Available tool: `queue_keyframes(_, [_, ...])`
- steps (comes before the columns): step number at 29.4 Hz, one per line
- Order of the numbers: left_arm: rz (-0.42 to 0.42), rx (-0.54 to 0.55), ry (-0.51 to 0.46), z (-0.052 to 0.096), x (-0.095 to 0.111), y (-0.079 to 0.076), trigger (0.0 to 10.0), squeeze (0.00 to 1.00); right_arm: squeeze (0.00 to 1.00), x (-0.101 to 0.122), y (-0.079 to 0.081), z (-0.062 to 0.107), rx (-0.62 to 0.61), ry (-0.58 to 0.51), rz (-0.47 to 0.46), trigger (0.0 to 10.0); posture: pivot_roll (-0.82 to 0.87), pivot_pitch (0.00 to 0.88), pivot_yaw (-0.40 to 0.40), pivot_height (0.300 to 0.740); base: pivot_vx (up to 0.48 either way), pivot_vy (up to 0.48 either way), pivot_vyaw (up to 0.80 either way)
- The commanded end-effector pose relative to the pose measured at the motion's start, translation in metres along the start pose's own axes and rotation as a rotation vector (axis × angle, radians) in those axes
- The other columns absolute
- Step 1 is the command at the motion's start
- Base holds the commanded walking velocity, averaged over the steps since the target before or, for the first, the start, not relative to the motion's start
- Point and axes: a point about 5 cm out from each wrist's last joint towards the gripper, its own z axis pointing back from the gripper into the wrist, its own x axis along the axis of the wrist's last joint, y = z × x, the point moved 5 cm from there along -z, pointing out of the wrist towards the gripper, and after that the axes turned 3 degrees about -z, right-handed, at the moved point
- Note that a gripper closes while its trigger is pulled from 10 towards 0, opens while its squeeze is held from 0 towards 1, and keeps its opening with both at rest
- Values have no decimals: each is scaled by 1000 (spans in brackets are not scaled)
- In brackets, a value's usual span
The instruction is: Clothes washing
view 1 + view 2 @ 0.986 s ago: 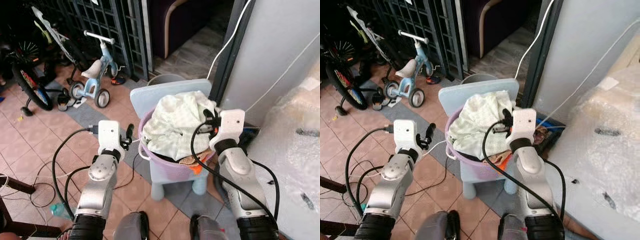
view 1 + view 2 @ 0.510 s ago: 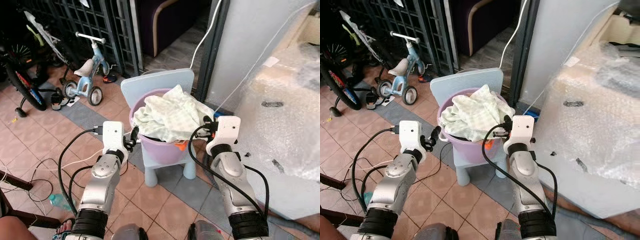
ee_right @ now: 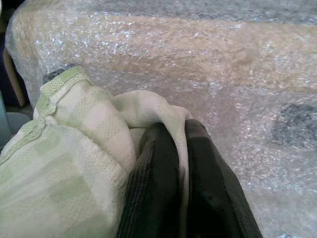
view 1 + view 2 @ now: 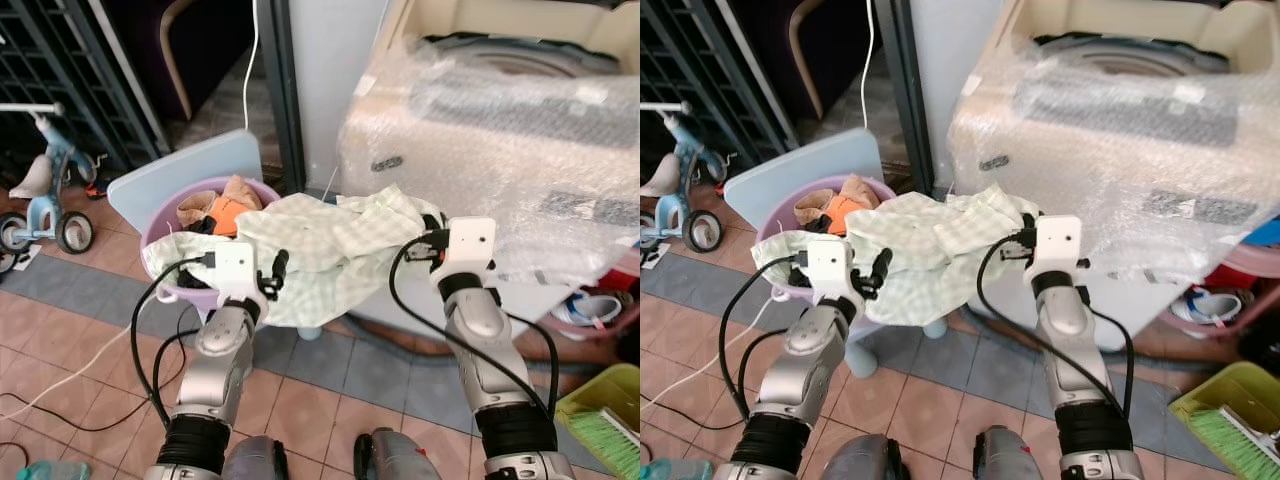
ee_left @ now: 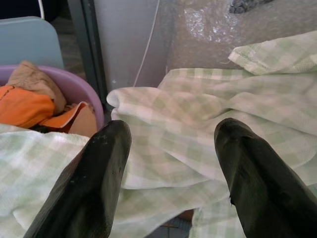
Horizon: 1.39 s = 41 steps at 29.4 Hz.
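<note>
A pale green checked cloth (image 4: 330, 245) stretches from the purple laundry tub (image 4: 160, 220) across to my right gripper (image 4: 428, 240), which is shut on one end of it beside the bubble-wrapped washing machine (image 4: 500, 110). In the right wrist view the cloth (image 3: 74, 163) is pinched between the black fingers (image 3: 158, 188). My left gripper (image 4: 275, 275) is open in front of the cloth, above its hanging edge; its fingers (image 5: 94, 173) spread wide with the cloth (image 5: 198, 129) ahead of them. Orange and tan clothes (image 4: 225, 205) lie in the tub.
The tub sits on a light blue child's chair (image 4: 180, 170). A blue tricycle (image 4: 40, 200) and a dark metal grille stand at the left. A white cable (image 4: 250, 60) hangs by the dark door frame. A pink basin (image 4: 595, 315) and a green basket (image 4: 600, 420) sit at the right.
The camera has swung right, bringing the washing machine into view. The checked cloth has come out of the tub and now spans toward the machine in my right gripper; orange clothes are uncovered.
</note>
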Motion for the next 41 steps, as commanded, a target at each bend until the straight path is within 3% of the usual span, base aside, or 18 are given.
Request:
queue_keyframes(1, [-9, 17, 9, 1, -3, 6, 10000, 0, 0, 3, 8, -1, 13, -15, -6, 10000, -47, 79, 87, 740, 0, -319, -800])
queue_keyframes(10, [-10, 34, 1, 1, -2, 9, 10000, 0, 0, 1, 10, -1, 18, -19, -6, 10000, -43, 76, 89, 740, 0, -96, -685])
queue_keyframes(15, [-8, 87, -10, 2, 0, 17, 10000, 0, 0, 1, 12, -3, 28, -22, -2, 10000, -37, 70, 90, 740, 0, 0, 0])
queue_keyframes(23, [-24, 75, -63, 1, 10, 20, 10000, 0, 0, 4, 12, -6, 33, -33, 6, 10000, -37, 61, 85, 740, 0, 0, 0])
queue_keyframes(32, [-18, 78, -88, 0, 17, 23, 10000, 0, 0, 27, 12, -12, 33, -117, 43, 10000, -50, 44, 90, 740, 284, 0, 0])
queue_keyframes(34, [-10, 74, -86, 0, 14, 20, 10000, 0, 0, 40, 19, -20, 45, -155, 39, 10000, -56, 42, 90, 740, 386, 262, 0])
queue_keyframes(41, [-1, 49, -108, -2, 19, 12, 10000, 0, 0, 50, 22, -25, 68, -191, 61, 10000, -54, 39, 77, 740, 382, 290, 0])
